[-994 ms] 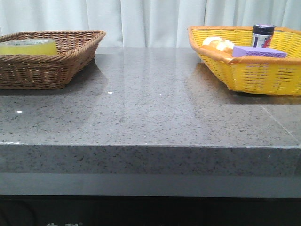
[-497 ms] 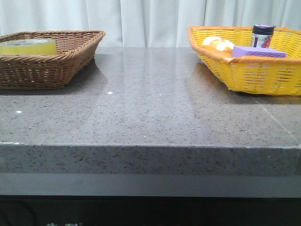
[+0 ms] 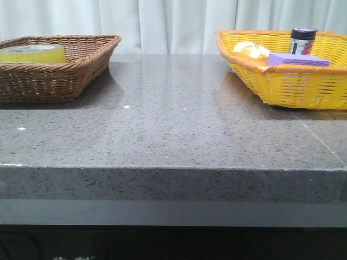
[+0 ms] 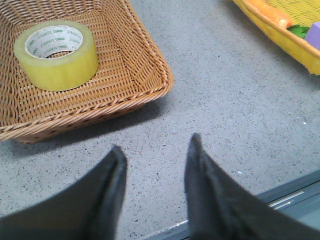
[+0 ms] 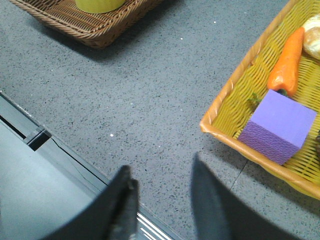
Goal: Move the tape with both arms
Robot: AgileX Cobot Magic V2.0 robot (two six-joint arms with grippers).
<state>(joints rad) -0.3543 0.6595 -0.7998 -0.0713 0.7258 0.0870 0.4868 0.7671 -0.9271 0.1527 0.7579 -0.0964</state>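
While tape [image 4: 56,54] lay flat in brown basket [image 4: 140,75] at far left, nothing shifted in front view over last second. My left claw [image 4: 155,150] hung spread, empty, over near table [image 3: 173,124]; right claw [image 5: 162,175] likewise. Transfer done.
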